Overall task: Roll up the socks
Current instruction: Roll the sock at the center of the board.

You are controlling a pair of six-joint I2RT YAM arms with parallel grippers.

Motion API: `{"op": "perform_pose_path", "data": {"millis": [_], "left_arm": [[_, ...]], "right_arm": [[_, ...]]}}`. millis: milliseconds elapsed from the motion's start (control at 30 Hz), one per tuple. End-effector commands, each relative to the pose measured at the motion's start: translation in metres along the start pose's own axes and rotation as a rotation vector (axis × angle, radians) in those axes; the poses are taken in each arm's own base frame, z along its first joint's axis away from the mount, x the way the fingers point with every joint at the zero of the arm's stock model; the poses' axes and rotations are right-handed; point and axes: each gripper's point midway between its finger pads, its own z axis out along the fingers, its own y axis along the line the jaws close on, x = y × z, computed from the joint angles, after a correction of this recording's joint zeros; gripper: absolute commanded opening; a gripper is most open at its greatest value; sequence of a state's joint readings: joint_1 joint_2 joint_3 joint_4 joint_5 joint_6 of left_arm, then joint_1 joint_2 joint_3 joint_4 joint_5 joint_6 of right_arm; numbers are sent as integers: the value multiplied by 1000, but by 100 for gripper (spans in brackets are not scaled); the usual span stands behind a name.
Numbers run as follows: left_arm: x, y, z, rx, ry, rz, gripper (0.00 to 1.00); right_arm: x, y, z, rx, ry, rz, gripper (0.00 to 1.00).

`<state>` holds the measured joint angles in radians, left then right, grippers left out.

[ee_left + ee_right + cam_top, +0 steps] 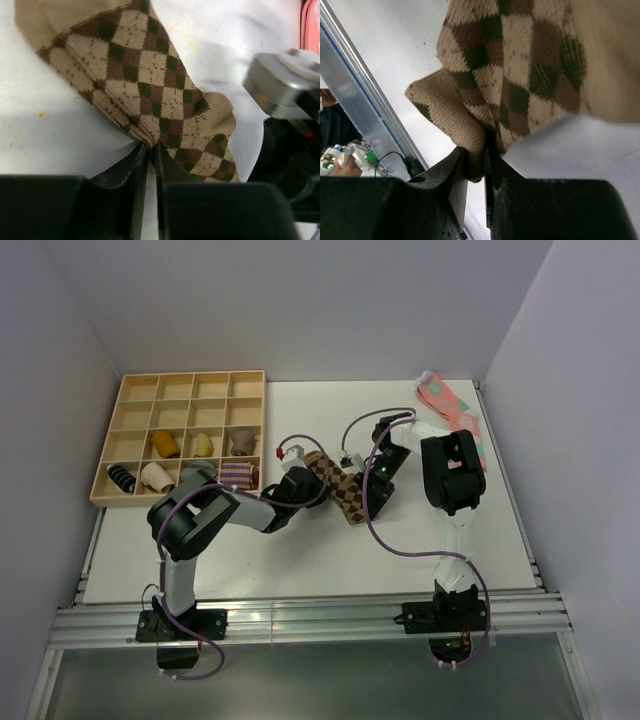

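Two arms stood bolted at the near edge of the white bench (300,560), each reaching inward toward its middle. The left tool (308,477) came in from the left and the right tool (365,488) from the right, and they met at the socks (335,487), a tan-brown pair with dark argyle diamonds that lay as a slanted band between them, roughly at the centre of the bench. In the left wrist view the left tool (151,146) was nearly closed, its jaws a narrow slit apart, with the gathered lower edge of the socks (145,85) caught at the fingertips. The rest of the fabric spread flat on the bench away from the tool, and a plain tan toe lay to the right. In the right wrist view the right tool (485,145) was closed to a narrow gap on a plain tan fold of the socks (520,65), which ran down between its jaws. The patterned part spread above them, and a metal rail (355,100) crossed the left of that view. Farther back on the left sat a wooden tray (190,374) of square compartments. Its near row held a black-striped roll (122,478), a white roll (155,475) and a purple-striped roll (237,475), and the row behind held three more rolls. At the far right corner lay pink socks (450,405) with teal spots, well apart from both tools.
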<state>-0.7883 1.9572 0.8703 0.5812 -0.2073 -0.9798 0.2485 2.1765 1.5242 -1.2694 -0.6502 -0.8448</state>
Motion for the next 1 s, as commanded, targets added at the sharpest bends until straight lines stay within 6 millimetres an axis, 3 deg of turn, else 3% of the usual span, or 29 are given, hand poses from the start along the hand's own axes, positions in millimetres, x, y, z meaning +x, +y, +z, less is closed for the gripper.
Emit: {"op": "perform_pose_path", "data": {"millis": [0,133,233,333,433,567,800,967], "left_arm": [[-16,6,-7,-25,-72,108,19],[-17,-6,-13,16,-90,159,35],[-20,-10,-19,33,-116,188,41],[-24,-21,-32,93,-154,221,42],[-24,-48,-55,241,-203,290,37],[0,-91,-77,457,-147,395,35],[35,-118,-71,636,-2,489,41],[53,-122,-59,679,67,538,45]], "right_arm": [[21,1,-1,15,105,86,1],[20,2,-3,23,110,98,1],[19,2,-2,31,114,101,0],[19,1,-2,30,115,103,0],[21,0,1,26,120,108,0],[23,-2,5,27,126,115,0],[22,-4,5,33,122,122,0],[22,-5,6,33,127,124,0]]}}
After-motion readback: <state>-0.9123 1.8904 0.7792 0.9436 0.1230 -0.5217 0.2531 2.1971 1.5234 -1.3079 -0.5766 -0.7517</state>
